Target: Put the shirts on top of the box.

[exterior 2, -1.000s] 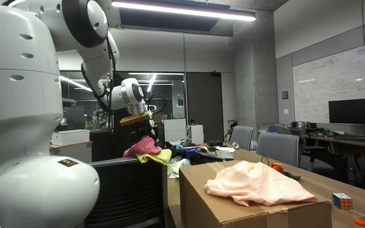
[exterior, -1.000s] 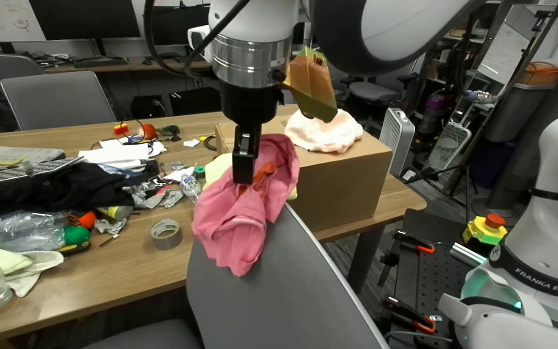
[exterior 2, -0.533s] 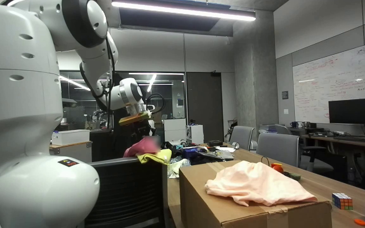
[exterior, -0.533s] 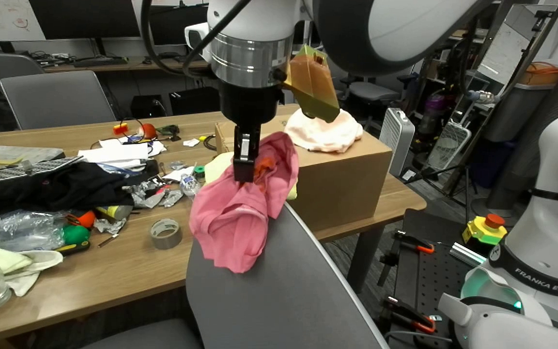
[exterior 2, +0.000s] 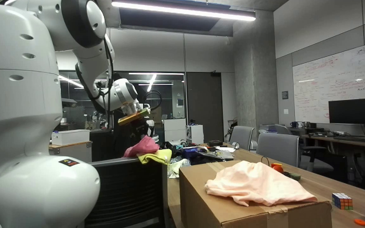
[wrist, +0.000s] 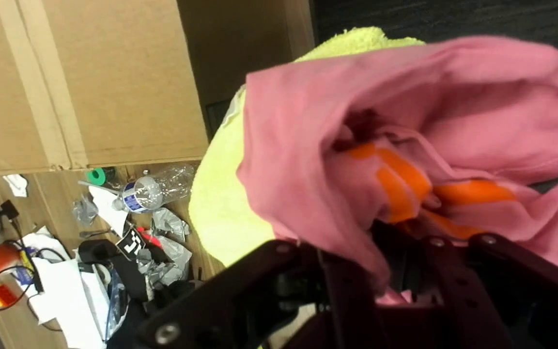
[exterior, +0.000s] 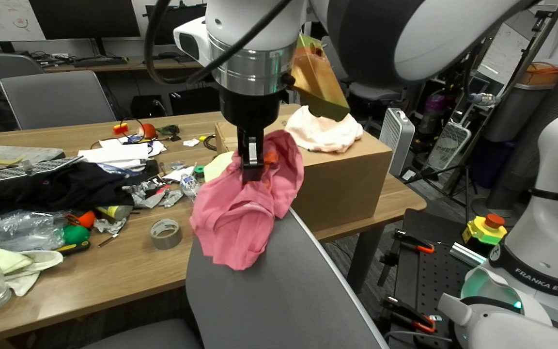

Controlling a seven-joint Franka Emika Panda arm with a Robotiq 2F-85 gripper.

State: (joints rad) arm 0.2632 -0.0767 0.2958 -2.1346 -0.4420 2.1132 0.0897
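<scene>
A gripper [exterior: 252, 174] clamps a pink shirt [exterior: 233, 228] over a chair back [exterior: 284, 291] beside the table's [exterior: 133, 276] edge, a tape roll [exterior: 157, 239] nearby, a box [exterior: 344, 194] near one corner.

The Franka Panda arm [exterior 2: 95, 61] arches above its Robotiq gripper [exterior: 252, 175], which points downward; its fingers [wrist: 462, 286] are partly hidden, their gap hard to judge.

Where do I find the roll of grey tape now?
In an exterior view, the roll of grey tape lies flat on the wooden table, left of centre, just left of the pink shirt and the grey chair back.
</scene>
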